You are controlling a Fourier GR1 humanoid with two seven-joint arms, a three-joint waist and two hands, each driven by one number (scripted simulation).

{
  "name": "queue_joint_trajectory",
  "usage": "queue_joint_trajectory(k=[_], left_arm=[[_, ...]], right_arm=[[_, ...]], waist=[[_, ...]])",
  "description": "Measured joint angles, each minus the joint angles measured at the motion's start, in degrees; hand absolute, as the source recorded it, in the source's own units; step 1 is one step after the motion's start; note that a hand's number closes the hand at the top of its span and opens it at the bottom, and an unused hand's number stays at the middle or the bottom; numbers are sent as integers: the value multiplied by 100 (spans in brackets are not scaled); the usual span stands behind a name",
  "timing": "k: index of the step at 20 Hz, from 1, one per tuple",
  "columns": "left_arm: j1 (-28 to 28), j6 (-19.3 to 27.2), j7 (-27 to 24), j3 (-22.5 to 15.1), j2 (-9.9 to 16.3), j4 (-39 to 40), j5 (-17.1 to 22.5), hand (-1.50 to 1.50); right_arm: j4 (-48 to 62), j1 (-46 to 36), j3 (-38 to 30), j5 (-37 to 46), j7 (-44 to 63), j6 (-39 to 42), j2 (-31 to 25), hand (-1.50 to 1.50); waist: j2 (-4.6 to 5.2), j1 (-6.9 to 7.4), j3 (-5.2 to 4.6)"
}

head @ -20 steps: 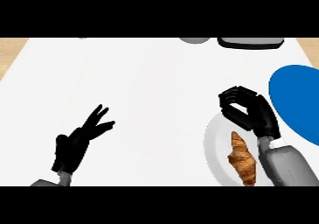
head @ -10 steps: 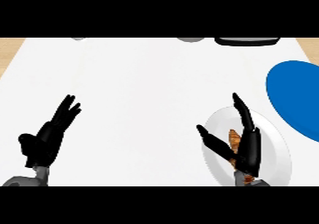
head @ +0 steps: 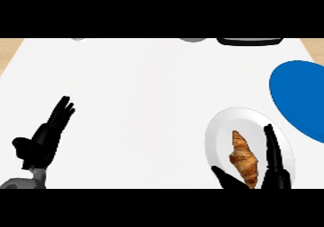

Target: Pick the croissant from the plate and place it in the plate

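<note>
Golden-brown croissant (head: 244, 156) lies on the white plate (head: 220, 133), between the thumb and straight fingers (head: 271, 148) of the right robot hand (head: 277, 174); fingers released, not closed on it. Blue plate (head: 302, 97) sits beyond and to the right of that hand, on the white surface (head: 151, 88). Left robot hand (head: 43, 142) rests open at lower left, fingers up.

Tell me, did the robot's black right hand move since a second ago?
Yes. The black right hand has slid back toward the view's lower edge, from the round white plate's far rim to straddling the golden-brown croissant.
</note>
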Motion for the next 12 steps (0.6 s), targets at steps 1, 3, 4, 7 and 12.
queue_joint_trajectory(k=[1, 3, 4, 7, 12], left_arm=[[-1, 2, 1, -3, -1, -8, -16, 0], [-20, 8, 9, -13, -18, -6, -44, 0], [-49, -13, -32, 6, -23, 64, -46, 0], [-44, -49, -69, 24, -33, 92, -50, 0], [-160, -89, -8, 56, -101, 139, -84, 0]], right_arm=[[-145, 122, -18, 161, 257, 222, -111, -150], [-352, 285, -15, 475, 787, 686, -250, -150], [-496, 338, 3, 621, 1057, 960, -325, -150], [-897, 405, 52, 949, 1920, 1826, -478, -150], [-1667, 220, 180, 1227, 3292, 3157, -431, -150]], waist=[[1, 2, -1], [6, 17, -2], [11, 18, -3], [16, 57, -3], [16, 84, 8]])
